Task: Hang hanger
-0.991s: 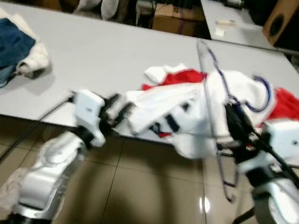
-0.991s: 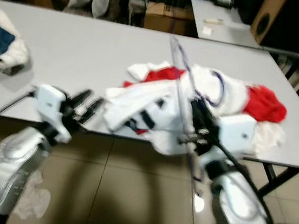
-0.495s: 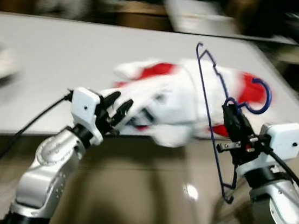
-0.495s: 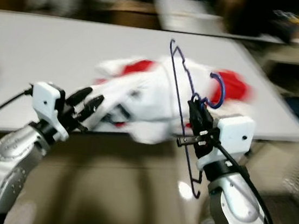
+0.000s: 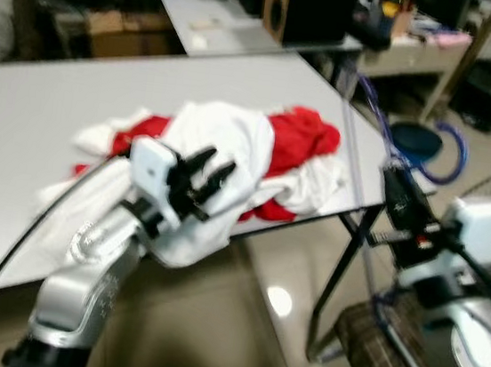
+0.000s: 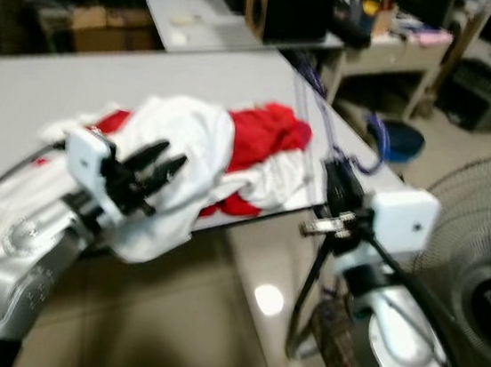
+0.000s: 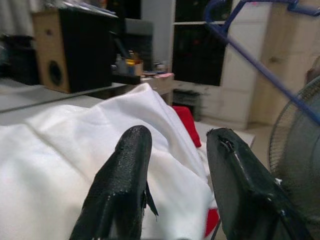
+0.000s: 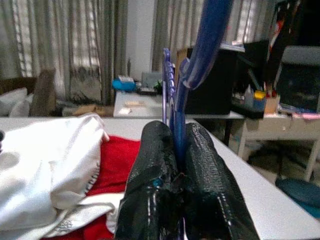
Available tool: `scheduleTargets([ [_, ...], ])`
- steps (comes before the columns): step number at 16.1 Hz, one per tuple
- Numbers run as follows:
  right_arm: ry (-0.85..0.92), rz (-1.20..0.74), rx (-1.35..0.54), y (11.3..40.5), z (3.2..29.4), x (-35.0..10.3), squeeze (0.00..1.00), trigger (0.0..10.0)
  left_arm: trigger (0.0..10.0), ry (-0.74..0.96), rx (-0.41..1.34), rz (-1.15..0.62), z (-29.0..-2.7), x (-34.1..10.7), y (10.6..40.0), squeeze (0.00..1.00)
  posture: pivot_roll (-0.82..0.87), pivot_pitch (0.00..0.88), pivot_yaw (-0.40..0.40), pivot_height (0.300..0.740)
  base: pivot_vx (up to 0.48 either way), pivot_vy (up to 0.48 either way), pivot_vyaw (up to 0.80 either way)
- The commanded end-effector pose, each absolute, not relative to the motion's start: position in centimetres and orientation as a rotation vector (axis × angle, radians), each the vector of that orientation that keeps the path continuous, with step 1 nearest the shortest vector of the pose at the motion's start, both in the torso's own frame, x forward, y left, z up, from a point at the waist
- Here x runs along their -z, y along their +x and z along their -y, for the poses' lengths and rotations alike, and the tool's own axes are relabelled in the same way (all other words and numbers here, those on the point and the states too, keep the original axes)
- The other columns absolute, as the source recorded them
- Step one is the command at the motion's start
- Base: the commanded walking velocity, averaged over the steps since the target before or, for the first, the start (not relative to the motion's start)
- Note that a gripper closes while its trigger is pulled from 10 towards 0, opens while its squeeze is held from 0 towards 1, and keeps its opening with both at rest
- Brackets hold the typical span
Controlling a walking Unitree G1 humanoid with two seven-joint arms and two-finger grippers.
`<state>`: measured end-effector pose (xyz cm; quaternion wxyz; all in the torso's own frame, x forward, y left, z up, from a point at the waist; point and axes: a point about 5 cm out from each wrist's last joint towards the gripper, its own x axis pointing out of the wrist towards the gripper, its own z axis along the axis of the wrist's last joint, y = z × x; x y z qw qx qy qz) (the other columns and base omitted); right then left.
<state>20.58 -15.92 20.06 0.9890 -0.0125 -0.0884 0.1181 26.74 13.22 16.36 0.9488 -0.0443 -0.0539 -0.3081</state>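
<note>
In the left eye view the left gripper [image 5: 203,178] is raised in front of a heap of white and red clothes [image 5: 232,150] on the grey worktop [image 5: 48,114], its jaws apart and holding nothing; off the worktop's corner the right gripper [image 5: 398,195] holds the blue hanger [image 5: 451,155] upright, hook uppermost, above the tiled floor [image 5: 255,328]; in the right eye view a standing fan [image 6: 478,257] stands close on the robot's right, and a black speaker [image 6: 281,4] sits on a further table; in the left wrist view the two black fingers [image 7: 125,185] are spread over white cloth, with the hanger crossing above them; in the right wrist view the jaws are closed tight on the hanger's blue wire [image 8: 182,110], the clothes lying beyond.
</note>
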Motion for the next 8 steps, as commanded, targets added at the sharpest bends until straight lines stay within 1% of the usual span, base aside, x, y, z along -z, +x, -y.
scheduleTargets([
  [1,-0.030,0.184,-0.223,20.6,16.1,-20.2,0.00,10.0,10.0,-0.089,0.685,0.136,-12.7,-17.1,27.0,0.00,-0.07,0.000,0.014,0.740,0.000,0.000,0.00],
  [2,-0.028,0.180,-0.227,20.6,16.2,-20.2,0.00,10.0,10.0,-0.078,0.717,0.133,-12.5,-17.1,27.1,0.00,-0.07,0.000,0.014,0.740,0.000,0.000,0.00],
  [4,-0.039,0.159,-0.288,20.5,16.5,-20.2,0.00,10.0,10.0,-0.003,0.898,0.055,-12.1,-16.1,27.1,0.00,-0.07,0.000,0.026,0.740,0.000,0.000,0.00],
  [6,-0.069,0.131,-0.320,20.4,17.3,-20.3,0.00,10.0,10.0,0.053,1.008,-0.023,-12.7,-15.5,27.8,0.00,-0.09,0.000,0.041,0.740,0.000,0.000,0.00],
  [8,-0.096,0.110,-0.323,20.4,17.8,-20.1,0.00,10.0,10.0,0.061,1.106,-0.083,-12.6,-15.2,28.1,0.00,-0.09,0.000,0.047,0.740,0.000,0.000,0.00],
])
